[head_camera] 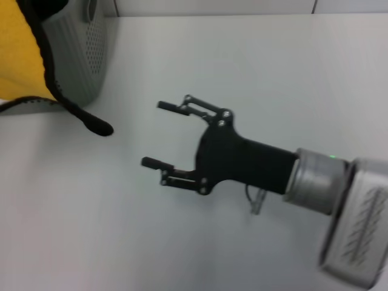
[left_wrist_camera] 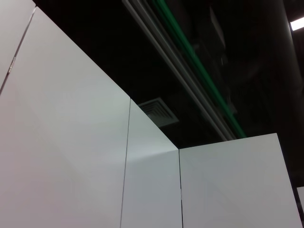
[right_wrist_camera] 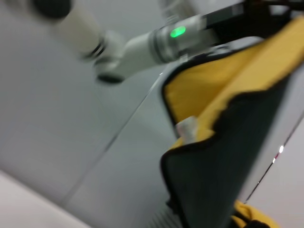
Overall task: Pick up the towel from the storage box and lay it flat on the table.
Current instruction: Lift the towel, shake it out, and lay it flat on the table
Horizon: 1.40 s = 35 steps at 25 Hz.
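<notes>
The towel (head_camera: 21,54) hangs at the far left of the head view, yellow side showing. Its black-trimmed corner (head_camera: 97,126) hangs above the table (head_camera: 254,66). The storage box (head_camera: 85,48) stands behind it at the back left. In the right wrist view the towel (right_wrist_camera: 223,95) shows yellow and dark green with its white tag (right_wrist_camera: 186,129). It hangs from the end of my left arm (right_wrist_camera: 142,45), where the left gripper (right_wrist_camera: 247,16) is shut on its upper edge. My right gripper (head_camera: 154,133) is open and empty above mid-table, to the right of the hanging corner.
The white tabletop stretches from the box to the right and to the front. A white wall runs along the table's far edge (head_camera: 212,7). The left wrist view shows only white wall panels (left_wrist_camera: 71,156) and a dark ceiling.
</notes>
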Motion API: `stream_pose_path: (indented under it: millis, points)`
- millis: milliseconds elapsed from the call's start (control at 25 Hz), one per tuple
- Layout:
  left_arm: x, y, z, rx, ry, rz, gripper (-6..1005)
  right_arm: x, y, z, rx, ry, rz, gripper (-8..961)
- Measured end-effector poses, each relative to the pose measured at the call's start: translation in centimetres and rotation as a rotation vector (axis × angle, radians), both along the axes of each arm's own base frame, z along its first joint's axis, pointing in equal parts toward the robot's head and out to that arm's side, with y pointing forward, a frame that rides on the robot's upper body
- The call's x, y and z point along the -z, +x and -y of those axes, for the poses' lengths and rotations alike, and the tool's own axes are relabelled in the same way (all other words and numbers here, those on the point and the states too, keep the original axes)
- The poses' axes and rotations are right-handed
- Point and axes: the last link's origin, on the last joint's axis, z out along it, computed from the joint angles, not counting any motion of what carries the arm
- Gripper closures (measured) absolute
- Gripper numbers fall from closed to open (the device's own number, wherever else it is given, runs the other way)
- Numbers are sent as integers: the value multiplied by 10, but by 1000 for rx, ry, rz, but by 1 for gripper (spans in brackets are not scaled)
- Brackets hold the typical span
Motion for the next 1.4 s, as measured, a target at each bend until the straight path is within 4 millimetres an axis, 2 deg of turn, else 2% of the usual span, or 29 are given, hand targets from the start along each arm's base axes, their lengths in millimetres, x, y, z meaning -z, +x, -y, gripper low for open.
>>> stream_pose_path:
  millis: [200, 320, 520, 680, 840, 1040, 1400]
  points:
    - [2, -1, -1, -3, 3, 5, 987, 15, -24, 5, -129, 236, 29, 213]
    - [3, -1, -1, -5, -1, 7, 986, 15, -33, 5, -159, 260, 8, 215]
    - [9, -1, -4, -12, -7, 4, 986, 13, -50, 5, -167, 163, -59, 217]
    - [12, 0, -4, -11, -7, 7, 986, 15, -55, 5, -168, 125, -67, 234]
    - [16, 3, -6, 0, -17, 0, 986, 21, -59, 4, -187, 112, -28, 295]
    - [19, 3, -6, 1, -23, 3, 986, 29, -67, 5, -237, 96, 16, 310]
    - [21, 1, -5, -10, -30, 11, 986, 18, -81, 2, -233, 115, -72, 352]
